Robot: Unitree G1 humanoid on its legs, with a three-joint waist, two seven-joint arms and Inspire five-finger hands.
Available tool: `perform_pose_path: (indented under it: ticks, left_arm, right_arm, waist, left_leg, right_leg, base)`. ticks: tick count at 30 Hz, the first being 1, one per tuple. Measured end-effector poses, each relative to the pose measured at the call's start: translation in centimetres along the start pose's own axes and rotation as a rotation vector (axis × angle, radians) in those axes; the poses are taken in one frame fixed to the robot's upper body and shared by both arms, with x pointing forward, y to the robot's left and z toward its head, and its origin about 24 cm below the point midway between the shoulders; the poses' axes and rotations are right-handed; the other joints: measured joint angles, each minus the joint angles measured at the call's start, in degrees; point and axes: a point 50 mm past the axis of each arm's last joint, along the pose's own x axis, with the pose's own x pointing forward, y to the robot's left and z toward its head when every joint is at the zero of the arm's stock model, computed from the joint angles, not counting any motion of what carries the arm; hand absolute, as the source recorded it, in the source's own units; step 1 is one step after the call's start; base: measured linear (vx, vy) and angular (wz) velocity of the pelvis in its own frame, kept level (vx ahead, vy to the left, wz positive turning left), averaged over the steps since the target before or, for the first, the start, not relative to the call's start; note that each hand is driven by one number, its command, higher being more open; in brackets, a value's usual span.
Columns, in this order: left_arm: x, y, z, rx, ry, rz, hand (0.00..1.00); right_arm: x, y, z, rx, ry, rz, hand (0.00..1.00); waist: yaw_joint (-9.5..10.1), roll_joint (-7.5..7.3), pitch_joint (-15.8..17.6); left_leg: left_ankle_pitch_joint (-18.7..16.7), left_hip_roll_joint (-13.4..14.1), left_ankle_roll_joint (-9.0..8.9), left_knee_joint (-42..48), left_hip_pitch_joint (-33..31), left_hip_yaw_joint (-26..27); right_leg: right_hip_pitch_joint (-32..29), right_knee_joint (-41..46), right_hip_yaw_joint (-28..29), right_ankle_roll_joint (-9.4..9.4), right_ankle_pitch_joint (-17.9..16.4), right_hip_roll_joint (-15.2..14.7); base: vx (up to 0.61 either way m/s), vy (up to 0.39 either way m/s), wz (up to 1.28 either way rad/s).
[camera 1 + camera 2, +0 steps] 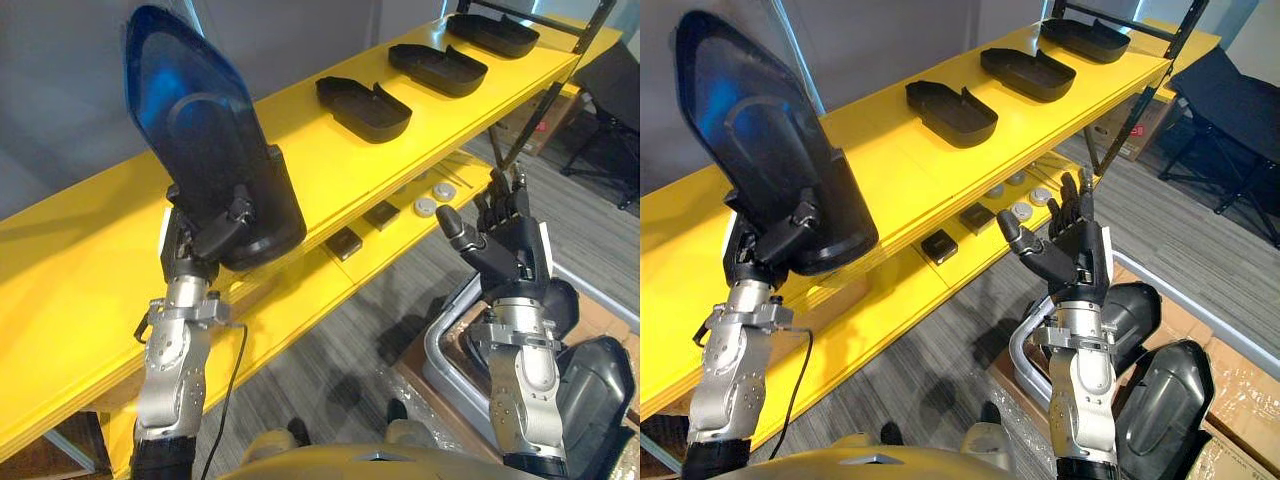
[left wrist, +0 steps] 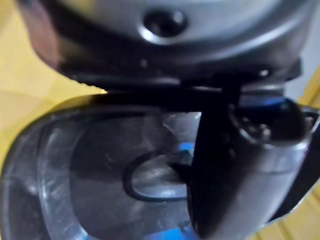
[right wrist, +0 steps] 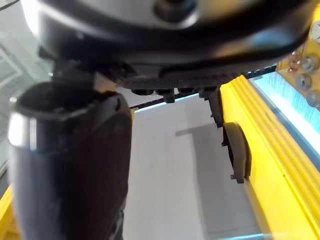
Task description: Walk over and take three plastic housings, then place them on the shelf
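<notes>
My left hand (image 1: 205, 238) is shut on a black plastic housing (image 1: 205, 140), held upright with its hollow side toward me, above the near part of the yellow shelf top (image 1: 90, 250). The left wrist view shows the thumb (image 2: 235, 170) pressed on the housing's inner face (image 2: 100, 170). Three more black housings lie hollow side up on the shelf top: the nearest (image 1: 363, 107), a middle one (image 1: 437, 68) and a far one (image 1: 492, 33). My right hand (image 1: 505, 240) is raised in front of the shelf, open, fingers straight and holding nothing.
The lower yellow shelf (image 1: 400, 235) carries small black blocks (image 1: 343, 243) and round grey discs (image 1: 425, 207). On the floor at right, further black housings (image 1: 1160, 400) rest on cardboard beside a grey metal frame (image 1: 1025, 350). A black chair (image 1: 610, 100) stands at far right.
</notes>
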Motion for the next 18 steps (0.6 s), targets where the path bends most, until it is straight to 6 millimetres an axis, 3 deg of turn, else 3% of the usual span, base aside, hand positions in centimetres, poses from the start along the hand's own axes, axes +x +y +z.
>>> perform_pose_path:
  ticks: [9, 18]
  left_arm:
    - [4.3, 2.0, -0.4, -0.015, 0.024, 0.186, 0.0]
    - [9.2, 4.1, 0.5, 0.019, 0.052, 0.301, 0.0]
  right_arm:
    - [-0.6, 3.9, -2.6, 0.14, 0.176, 0.217, 1.0]
    - [-3.8, 8.2, -5.4, 0.276, 0.389, 0.372, 1.0]
  waist:
    - [-1.18, 0.07, 0.0]
    - [-2.91, 0.16, -0.1]
  left_leg:
    - [0.4, -0.2, -0.11, -1.3, 1.0, 1.6]
    - [1.2, -0.4, 0.04, -3.6, 2.7, 2.7]
  right_leg:
    - [0.4, -2.1, 1.6, 0.26, 1.1, 0.3]
    - [0.0, -1.5, 3.1, -0.06, 0.9, 0.5]
  base:
    - [-0.03, -0.003, -0.1]
    - [-0.02, -0.01, -0.07]
